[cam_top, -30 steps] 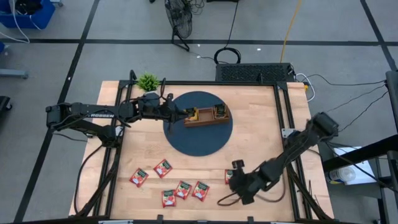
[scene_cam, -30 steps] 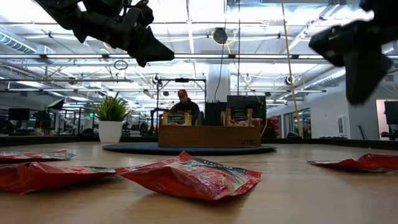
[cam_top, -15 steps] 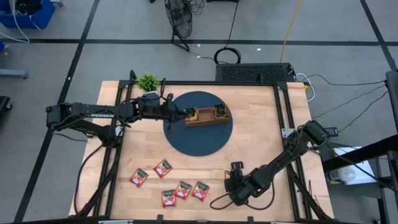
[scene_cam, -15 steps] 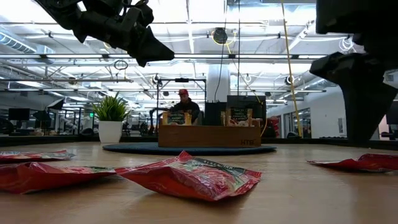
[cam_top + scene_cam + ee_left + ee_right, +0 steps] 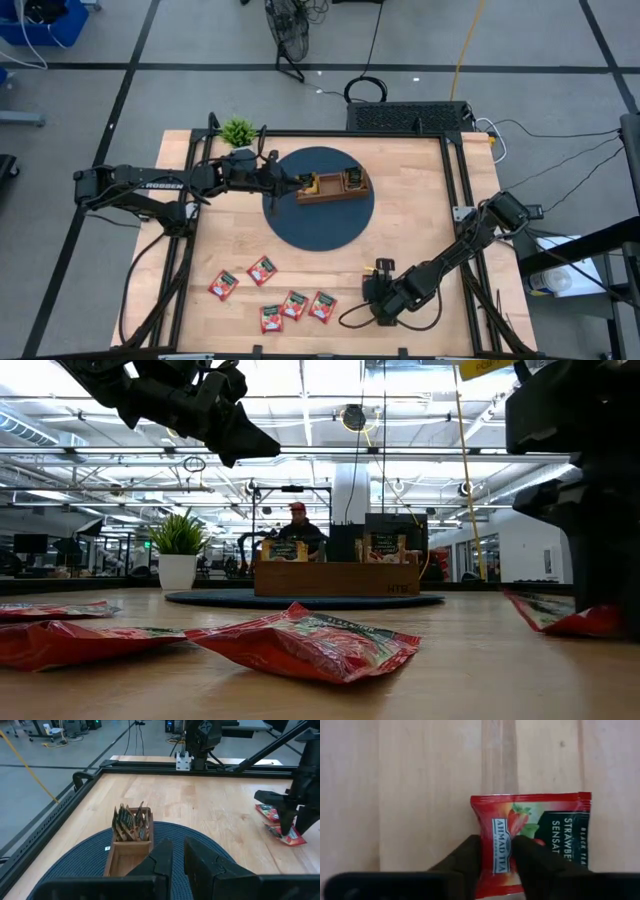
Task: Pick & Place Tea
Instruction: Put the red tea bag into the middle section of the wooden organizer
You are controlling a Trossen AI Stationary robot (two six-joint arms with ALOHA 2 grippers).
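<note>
The tea bag (image 5: 532, 840) is red with a strawberry picture, green leaves and white words. The round mat (image 5: 320, 232) is dark blue. The tray (image 5: 333, 186) is brown wood.

Grey floor (image 5: 90, 40) crossed by dark lines surrounds the wooden table (image 5: 420, 200). A fan (image 5: 288, 35) stands on the floor beyond the far edge, with cables (image 5: 365, 90) and a yellow cord (image 5: 466, 45) trailing nearby. A blue bin (image 5: 40, 20) sits far left. Across the table, a bright hall shows ceiling lights (image 5: 330, 380) and a seated person (image 5: 296, 530).
</note>
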